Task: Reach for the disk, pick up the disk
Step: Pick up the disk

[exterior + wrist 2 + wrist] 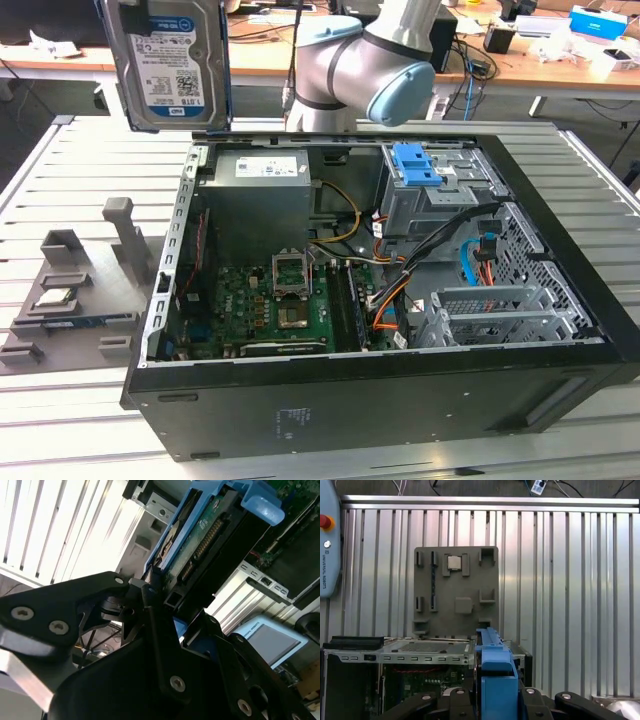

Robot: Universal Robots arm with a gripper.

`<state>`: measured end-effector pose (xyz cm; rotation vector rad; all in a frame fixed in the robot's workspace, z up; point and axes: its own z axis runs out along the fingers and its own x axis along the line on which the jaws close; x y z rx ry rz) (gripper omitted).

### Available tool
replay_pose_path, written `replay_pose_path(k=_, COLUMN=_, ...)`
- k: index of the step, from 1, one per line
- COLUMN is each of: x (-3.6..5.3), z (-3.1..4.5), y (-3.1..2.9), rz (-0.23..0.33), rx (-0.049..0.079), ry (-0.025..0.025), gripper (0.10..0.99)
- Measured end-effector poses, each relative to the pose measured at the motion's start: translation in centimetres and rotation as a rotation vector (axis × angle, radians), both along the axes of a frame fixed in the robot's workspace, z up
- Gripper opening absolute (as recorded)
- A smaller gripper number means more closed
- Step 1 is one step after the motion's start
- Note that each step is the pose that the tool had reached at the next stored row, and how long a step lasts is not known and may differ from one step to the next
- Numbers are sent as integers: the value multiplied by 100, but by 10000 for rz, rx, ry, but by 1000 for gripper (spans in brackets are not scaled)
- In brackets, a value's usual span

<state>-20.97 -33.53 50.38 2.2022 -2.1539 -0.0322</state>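
The disk [170, 62], a silver hard drive with a blue-and-white label in a blue caddy, hangs upright in the air above the open computer case's far corner, at the exterior view's left. In both wrist views my gripper [160, 597] is shut on it. Its black fingers [150, 610] clamp the caddy's edge, and the disk [200, 535] shows its circuit-board side and connector. In the first wrist view the blue caddy edge [495, 672] stands up between the black fingers [540, 702] of the gripper [495, 702]. The arm's elbow [370, 60] sits behind the case.
The open computer case [400, 400] lies on the slatted metal table [90, 140], with a blue bracket [417, 165] in its drive bay. A grey fixture tray [120, 230] holding a small silver chip [55, 297] sits at the exterior view's left. A teach pendant [327, 540] lies at the first wrist view's upper left.
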Motion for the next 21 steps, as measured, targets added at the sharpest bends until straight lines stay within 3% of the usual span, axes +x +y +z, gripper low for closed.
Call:
replay_pose_path(k=6, x=24, z=0, y=0, rz=0, rx=0, ry=0, gripper=369)
replay_pose_path(k=9, x=24, z=0, y=-28, rz=-1, rx=22, ry=0, gripper=369)
replay_pose_path(k=13, x=24, z=0, y=-87, rz=0, rx=255, ry=0, gripper=369)
replay_pose_path(k=15, x=24, z=0, y=-99, rz=0, rx=304, ry=0, gripper=369)
replay_pose_path(k=19, x=24, z=0, y=-100, rz=644, rx=304, ry=10, gripper=369)
replay_pose_path(k=21, x=24, z=-1, y=-100, rz=655, rx=302, ry=10, gripper=369)
